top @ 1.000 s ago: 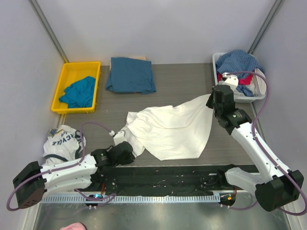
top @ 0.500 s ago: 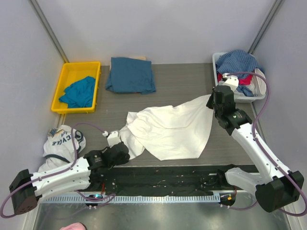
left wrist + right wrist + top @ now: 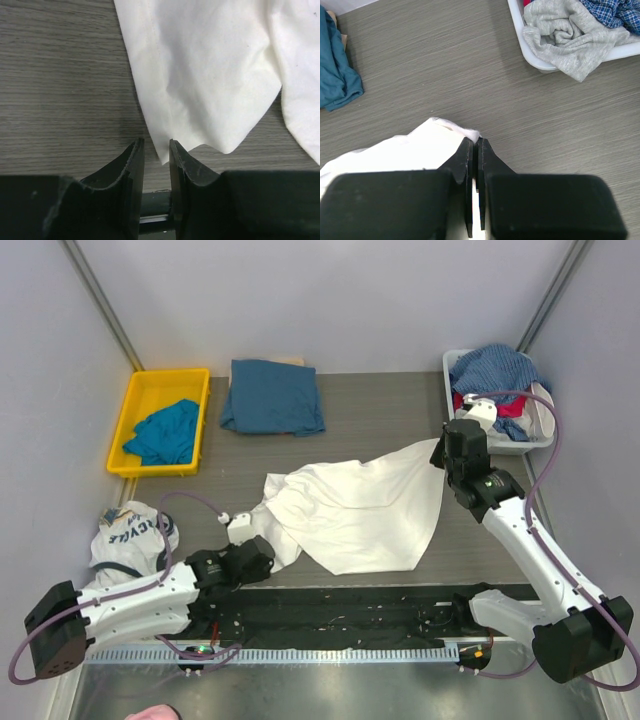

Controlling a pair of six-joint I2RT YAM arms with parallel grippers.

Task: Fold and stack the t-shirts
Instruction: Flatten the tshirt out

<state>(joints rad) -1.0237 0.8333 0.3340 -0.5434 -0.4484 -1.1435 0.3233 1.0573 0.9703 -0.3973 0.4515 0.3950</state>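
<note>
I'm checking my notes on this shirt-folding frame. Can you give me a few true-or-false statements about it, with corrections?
1. The large white cotton t-shirt lies spread on the grey wood-grain table. True.
2. The right end effector is wide open. False: it is shut on the white shirt's corner.
3. The yellow plastic tray is empty. False: it holds a crumpled teal cloth.
4. A folded dark blue t-shirt lies right of the tray. True.

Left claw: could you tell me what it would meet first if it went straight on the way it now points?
The white shirt's hem corner, right at the fingertips of the left claw; the cloth looks to lie between them already, though depth is unclear.
</note>
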